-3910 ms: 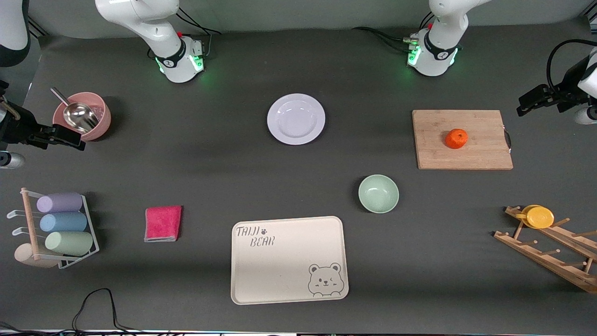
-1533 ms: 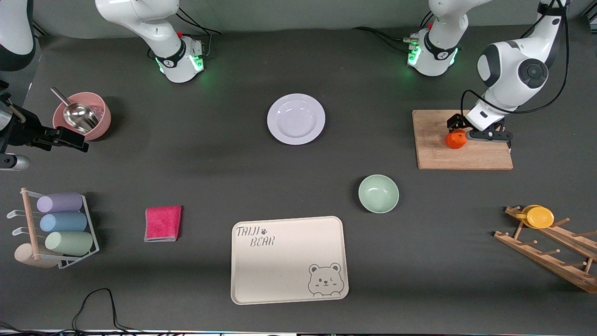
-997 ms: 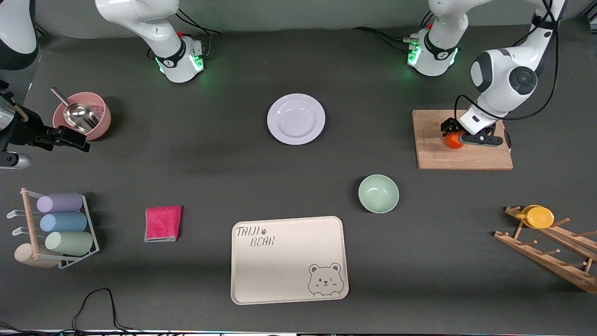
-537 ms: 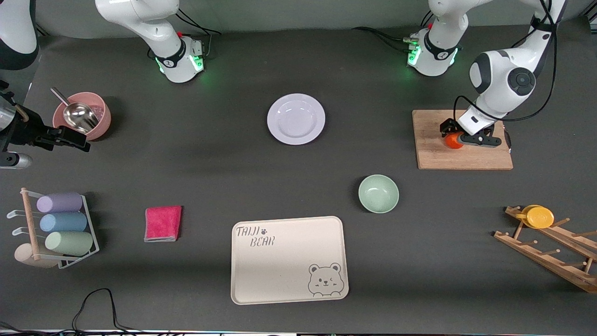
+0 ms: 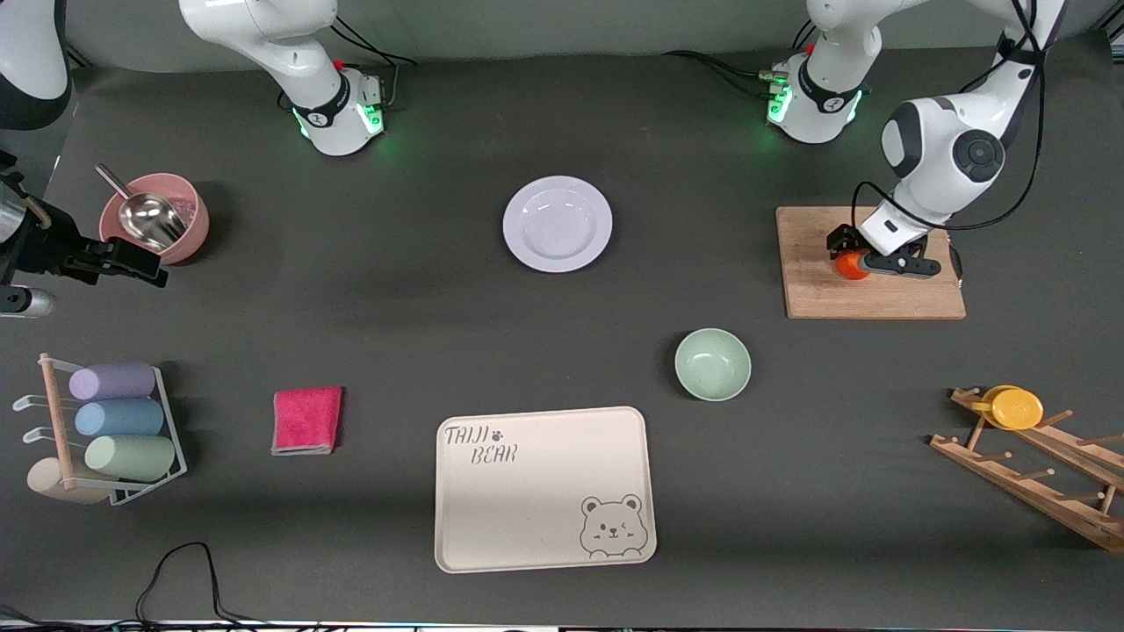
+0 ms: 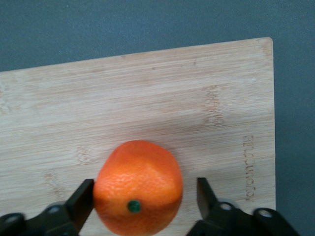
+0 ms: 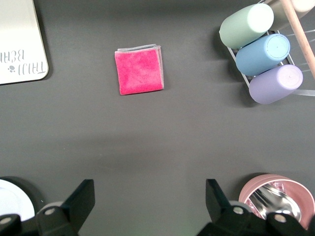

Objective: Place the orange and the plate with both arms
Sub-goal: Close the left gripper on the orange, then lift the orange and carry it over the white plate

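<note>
A dark grey mat (image 5: pixel 439 333) covers the whole table. Along the top edge of the front view, a pale grey-green wall (image 5: pixel 571 22) stands just at the table's end. The light is soft and even, with faint shadows under the objects. Black cables (image 5: pixel 176 579) lie on the edge of the table nearest to the front camera.
</note>
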You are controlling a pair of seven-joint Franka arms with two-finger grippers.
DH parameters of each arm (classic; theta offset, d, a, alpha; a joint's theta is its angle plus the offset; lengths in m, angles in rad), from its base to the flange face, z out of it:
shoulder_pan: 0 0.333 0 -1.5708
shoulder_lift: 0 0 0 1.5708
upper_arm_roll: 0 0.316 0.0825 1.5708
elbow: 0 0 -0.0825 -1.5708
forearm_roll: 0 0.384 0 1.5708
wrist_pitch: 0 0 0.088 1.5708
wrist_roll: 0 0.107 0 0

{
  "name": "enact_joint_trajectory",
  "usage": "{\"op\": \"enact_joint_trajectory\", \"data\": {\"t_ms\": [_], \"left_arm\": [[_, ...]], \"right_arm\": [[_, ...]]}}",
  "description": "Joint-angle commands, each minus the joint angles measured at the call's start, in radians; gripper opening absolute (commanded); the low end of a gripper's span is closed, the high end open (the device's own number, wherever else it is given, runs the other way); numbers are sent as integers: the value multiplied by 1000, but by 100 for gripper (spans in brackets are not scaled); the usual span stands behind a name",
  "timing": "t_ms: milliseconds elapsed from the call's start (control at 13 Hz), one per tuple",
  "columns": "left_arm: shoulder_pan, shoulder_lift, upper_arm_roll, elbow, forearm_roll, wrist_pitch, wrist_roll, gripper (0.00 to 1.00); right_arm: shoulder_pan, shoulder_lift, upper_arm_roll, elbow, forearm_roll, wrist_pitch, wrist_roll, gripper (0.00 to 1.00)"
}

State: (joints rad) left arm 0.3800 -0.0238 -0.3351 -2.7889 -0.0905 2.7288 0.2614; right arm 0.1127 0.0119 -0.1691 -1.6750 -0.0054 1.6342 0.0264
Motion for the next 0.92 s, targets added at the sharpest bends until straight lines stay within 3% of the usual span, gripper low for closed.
{"op": "enact_joint_trajectory", "data": {"t_ms": [0, 153, 307, 537, 843], "left_arm": [[-7, -15, 5, -32, -6, 32, 16, 39], [-10, -27, 5, -26, -6, 22, 9, 28], [-13, -57, 2, -20, -5, -7, 2, 28], [-47, -149, -45, 95, -5, -279, -115, 28], [-55, -203, -203, 314, -20, -623, -348, 28]], "right_arm": [[1, -13, 2, -3, -7, -1, 13, 100], [1, -15, 2, -2, -7, -2, 13, 100], [1, -15, 0, -2, -7, -1, 13, 100], [-1, -16, -1, -3, -7, -1, 13, 100], [-1, -20, -1, -5, -7, -1, 13, 100]]}}
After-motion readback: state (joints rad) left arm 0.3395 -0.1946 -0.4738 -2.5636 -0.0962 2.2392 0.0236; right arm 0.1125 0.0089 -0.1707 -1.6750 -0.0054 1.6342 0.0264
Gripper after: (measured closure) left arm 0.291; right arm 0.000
